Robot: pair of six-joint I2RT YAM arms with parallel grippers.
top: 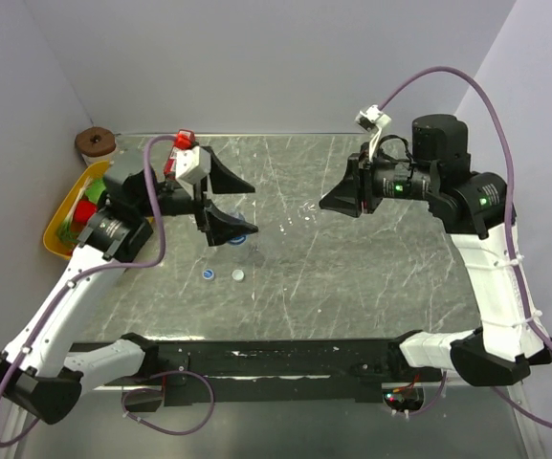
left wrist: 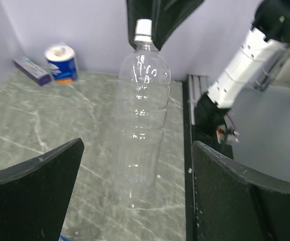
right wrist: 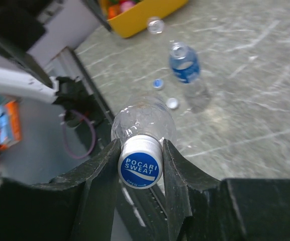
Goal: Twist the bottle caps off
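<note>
A clear bottle (left wrist: 139, 125) is held in the air above the table. My right gripper (right wrist: 140, 145) is shut on its white cap with a blue top (right wrist: 140, 165), coming in from above; the cap also shows in the left wrist view (left wrist: 143, 30). My left gripper (left wrist: 137, 150) is open, its fingers (left wrist: 39, 191) wide on either side of the bottle's lower body and apart from it. A second bottle with a blue label (right wrist: 186, 68) stands uncapped behind, and a third open bottle mouth (right wrist: 155, 25) shows farther off. Two loose caps (top: 209, 275) (top: 241, 275) lie on the table.
A yellow bin (top: 65, 215) with coloured items sits at the left edge. A toilet roll (left wrist: 62, 64) and a small box (left wrist: 31, 70) stand by the far wall. The right arm's base (left wrist: 220, 100) is to the right.
</note>
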